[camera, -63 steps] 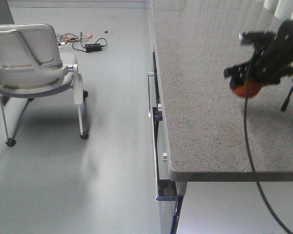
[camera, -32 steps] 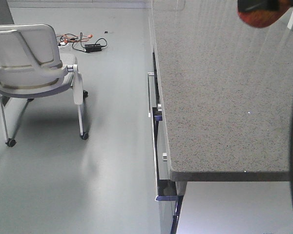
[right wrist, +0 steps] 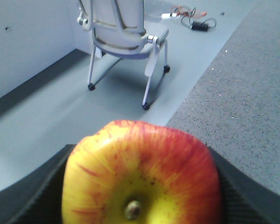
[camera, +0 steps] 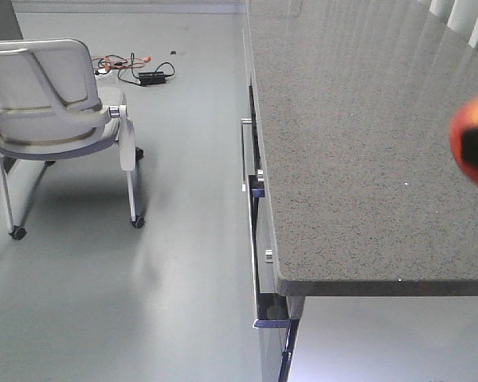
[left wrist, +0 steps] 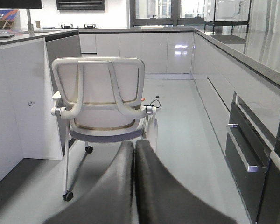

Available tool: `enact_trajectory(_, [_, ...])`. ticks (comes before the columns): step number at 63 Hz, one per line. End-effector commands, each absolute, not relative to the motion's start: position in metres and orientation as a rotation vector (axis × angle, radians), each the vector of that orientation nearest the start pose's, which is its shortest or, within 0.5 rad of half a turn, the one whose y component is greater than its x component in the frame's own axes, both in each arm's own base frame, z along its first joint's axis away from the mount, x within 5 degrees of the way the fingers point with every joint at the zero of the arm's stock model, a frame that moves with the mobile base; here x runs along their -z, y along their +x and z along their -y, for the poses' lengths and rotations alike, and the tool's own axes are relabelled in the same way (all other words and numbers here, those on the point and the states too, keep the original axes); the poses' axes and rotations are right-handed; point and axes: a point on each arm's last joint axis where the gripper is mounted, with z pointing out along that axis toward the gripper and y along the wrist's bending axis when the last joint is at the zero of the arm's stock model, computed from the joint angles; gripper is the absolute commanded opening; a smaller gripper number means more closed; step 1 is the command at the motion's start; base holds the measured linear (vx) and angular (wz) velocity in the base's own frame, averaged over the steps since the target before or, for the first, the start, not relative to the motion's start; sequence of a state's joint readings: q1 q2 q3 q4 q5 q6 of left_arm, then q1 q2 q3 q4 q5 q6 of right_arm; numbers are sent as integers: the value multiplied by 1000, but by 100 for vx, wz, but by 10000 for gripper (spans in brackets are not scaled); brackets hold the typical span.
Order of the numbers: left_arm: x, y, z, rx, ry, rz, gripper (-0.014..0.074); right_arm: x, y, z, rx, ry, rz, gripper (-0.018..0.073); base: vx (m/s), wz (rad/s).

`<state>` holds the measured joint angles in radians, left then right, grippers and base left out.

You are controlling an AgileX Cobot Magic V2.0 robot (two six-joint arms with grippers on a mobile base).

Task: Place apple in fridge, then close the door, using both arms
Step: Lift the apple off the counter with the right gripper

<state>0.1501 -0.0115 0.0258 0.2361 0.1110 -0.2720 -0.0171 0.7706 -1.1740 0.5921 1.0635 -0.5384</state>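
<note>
RIGHT ARM CARRIES THE FRUIT: The right gripper [right wrist: 140,156] pinches the apple [right wrist: 144,182] squarely between its jaws, gripped on both flanks with the stem end turned toward the wrist camera. Beyond the jaws stands a white chair [right wrist: 123,28], and off to their right runs the speckled grey countertop [right wrist: 252,93]. In the front-facing view the fruit shows only as a red-and-yellow blur at the frame's right edge, against the counter. The left gripper [left wrist: 134,151] carries nothing, its jaws pressed together and pointing at the back of the chair. The fridge and its door cannot be picked out with certainty in any view, so the carry appears to have most of its way to go. The likeliest hazard is a slip: the glossy, round skin, held at only two contacts, could roll free under a quick swing and drop to the counter or the floor. The chair is a second hazard, standing ahead of both sets of jaws where an arm could strike it. No brand or label is legible; a small mark on the white panel [left wrist: 18,102] left of the left jaws is too small to read.
</note>
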Motion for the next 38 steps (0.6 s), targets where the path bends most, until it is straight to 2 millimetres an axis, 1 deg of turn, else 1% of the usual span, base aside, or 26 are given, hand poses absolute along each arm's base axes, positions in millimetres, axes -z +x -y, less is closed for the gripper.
enact_trajectory(1, [-193,56,-9,-90,-158,-1540,-8,-448,78,-42,-350,-455,-1786,3,0,0])
enact_trajectory(7, [-193,56,-9,-90,-158,-1540,-8,-437,60,-42,-339,-448,-1754,3,0,0])
enact_trajectory(16, [-193,56,-9,-90,-158,-1540,-8,-434,45,-42,-333,-451,-1719,3,0,0])
enact_trajectory(22, [-193,56,-9,-90,-158,-1540,-8,-434,41,-43,-331,-454,-1712,3,0,0])
enact_trajectory(38, [-193,56,-9,-90,-158,-1540,-8,-434,41,-43,-331,-454,-1711,3,0,0])
